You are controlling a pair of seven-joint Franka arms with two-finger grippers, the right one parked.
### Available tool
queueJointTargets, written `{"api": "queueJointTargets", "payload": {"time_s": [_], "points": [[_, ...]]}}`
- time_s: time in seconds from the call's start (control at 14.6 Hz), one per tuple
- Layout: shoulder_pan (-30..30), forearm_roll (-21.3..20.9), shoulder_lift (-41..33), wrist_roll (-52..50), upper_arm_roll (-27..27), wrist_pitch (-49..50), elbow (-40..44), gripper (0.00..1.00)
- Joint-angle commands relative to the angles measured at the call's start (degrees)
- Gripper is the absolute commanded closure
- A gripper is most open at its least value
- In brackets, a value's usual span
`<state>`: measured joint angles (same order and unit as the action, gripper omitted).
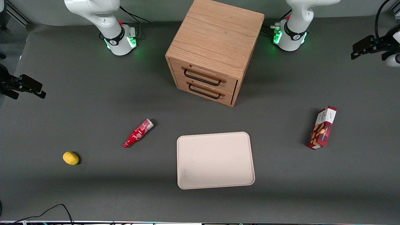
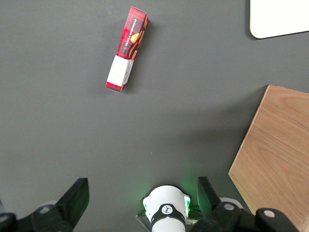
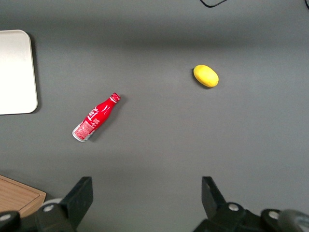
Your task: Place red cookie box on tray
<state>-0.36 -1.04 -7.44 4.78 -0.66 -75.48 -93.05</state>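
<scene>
Cream-beige flat rectangular tray (image 1: pixel 215 160) sits low-centre of the front frame, nothing on it. Slim dark-red cardboard cookie box (image 1: pixel 322 127) lies mid-right, well apart from the tray, on a narrow side — white label end pointing away from the camera. Wooden two-drawer cabinet (image 1: pixel 214 50) is upper centre. Left arm's gripper (image 1: pixel 373 47) hangs at the upper right edge, fingers spread, holding nothing. Risks: a descent off the box's axis would tip or spin it; thin cardboard could crush or slip in carry.

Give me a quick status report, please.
Gripper open, high above table. Dark-red cardboard cookie box untouched, toward working arm's end. Cream-beige rectangular tray empty, path clear.
</scene>
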Motion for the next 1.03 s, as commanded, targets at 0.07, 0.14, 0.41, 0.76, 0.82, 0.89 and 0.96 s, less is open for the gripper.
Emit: {"api": "queueJointTargets", "payload": {"time_s": [0.07, 0.14, 0.41, 0.76, 0.82, 0.89, 0.96], "points": [[-0.34, -0.55, -0.30, -1.08, -0.04, -0.10, 0.41, 0.00], [-0.35, -0.46, -0.30, -1.09, -0.13, 0.25, 0.58, 0.00], [-0.17, 0.07, -0.30, -1.00, -0.57, 0.16, 0.67, 0.00], [-0.17, 0.07, -0.30, -1.09, -0.57, 0.25, 1.37, 0.00], [-0.17, 0.07, -0.21, -1.09, -0.57, 0.34, 2.16, 0.00], [-0.17, 0.07, -0.21, -1.17, -0.57, 0.34, 2.78, 0.00], [-0.17, -0.10, -0.03, -0.74, -0.57, 0.34, 3.56, 0.00]]}}
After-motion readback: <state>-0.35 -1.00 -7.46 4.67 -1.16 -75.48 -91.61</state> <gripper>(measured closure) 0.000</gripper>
